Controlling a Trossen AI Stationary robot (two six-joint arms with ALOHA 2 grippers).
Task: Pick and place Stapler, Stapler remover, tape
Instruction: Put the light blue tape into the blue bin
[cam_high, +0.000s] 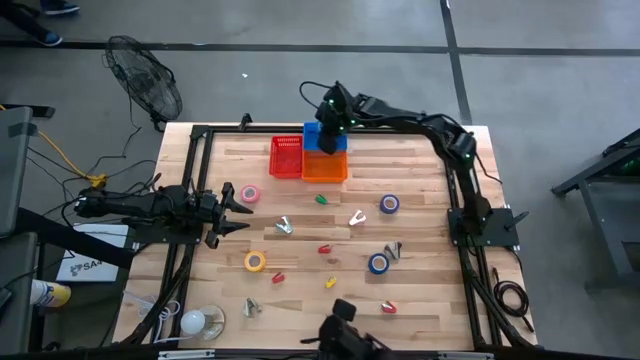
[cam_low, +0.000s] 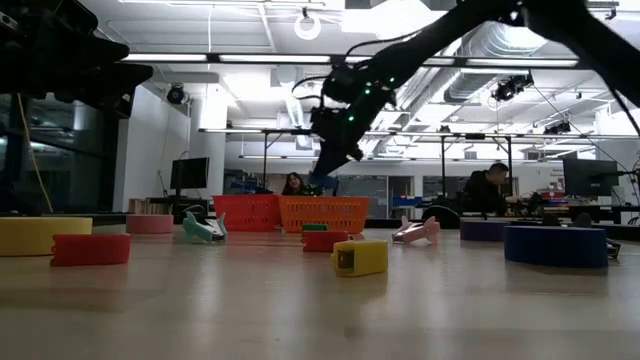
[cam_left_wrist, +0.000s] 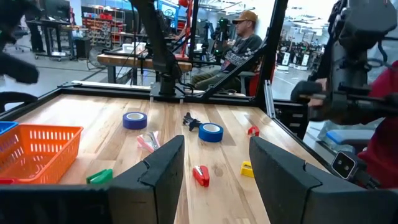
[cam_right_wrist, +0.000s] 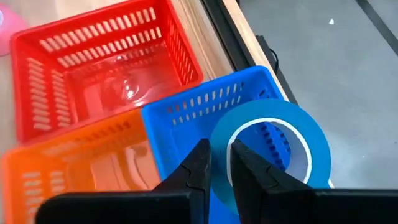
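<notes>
Right wrist view: we see the right hand (cam_right_wrist: 219, 163) clenched on the wall of a blue tape roll (cam_right_wrist: 273, 146) over the blue basket (cam_right_wrist: 205, 112), prob. for a drop, w/ the left hand (cam_left_wrist: 214, 168) released, waiting raised at the worktop (cam_high: 420, 290) edge.

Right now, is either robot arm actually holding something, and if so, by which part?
Yes. The right tool grips a blue tape roll by its ring wall, over the blue basket. The left tool is open, holding nothing.
</notes>
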